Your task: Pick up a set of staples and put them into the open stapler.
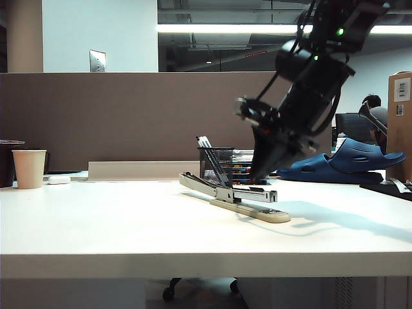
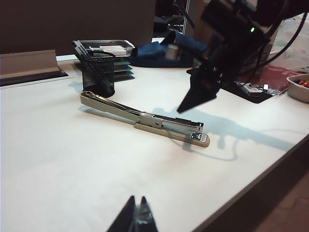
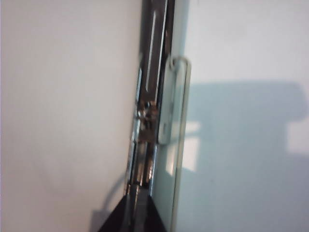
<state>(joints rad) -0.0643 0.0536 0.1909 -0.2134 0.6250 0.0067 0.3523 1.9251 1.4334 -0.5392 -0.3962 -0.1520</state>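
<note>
While the left gripper [image 2: 136, 217] stays raised with fingers together, the right gripper [image 1: 257, 175], angled down, fingertips nearly closed, hangs over the long beige stapler [image 1: 235, 196] lying open mid-table [image 1: 116, 225].

Right gripper [image 3: 137, 212] cut by frame edge, staples between tips indiscernible; stapler [image 3: 157, 96] blurred.
</note>
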